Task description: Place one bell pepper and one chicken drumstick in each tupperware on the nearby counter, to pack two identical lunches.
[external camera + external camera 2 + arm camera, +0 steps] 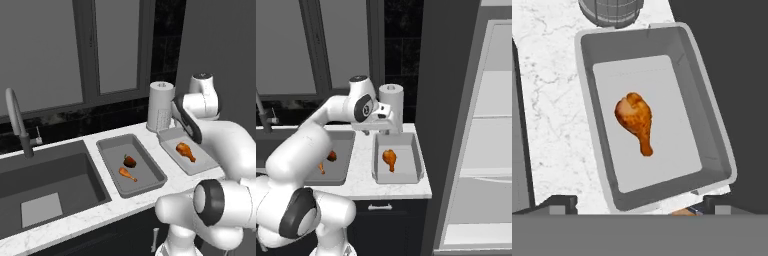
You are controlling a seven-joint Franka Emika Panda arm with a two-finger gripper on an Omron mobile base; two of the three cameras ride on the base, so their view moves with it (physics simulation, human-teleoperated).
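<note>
Two grey tupperware stand side by side on the white counter (pixel 120 206). The left tupperware (pixel 116 151) holds a dark red bell pepper (pixel 130 161) and a chicken drumstick (pixel 127 173). A single drumstick (pixel 636 120) lies in the right tupperware (pixel 587 95), which also appears in the right base view (pixel 405 150). My gripper (pixel 378 132) hangs open above the back end of this right tub, nothing between its fingertips (pixel 559 204). The arm hides part of the left tub in the right base view.
A paper towel roll (pixel 160 106) stands just behind the right tub. The dark sink basin (pixel 45 185) and its faucet (pixel 17 122) lie to the left. A tall grey wall (pixel 448 110) closes off the counter's right end.
</note>
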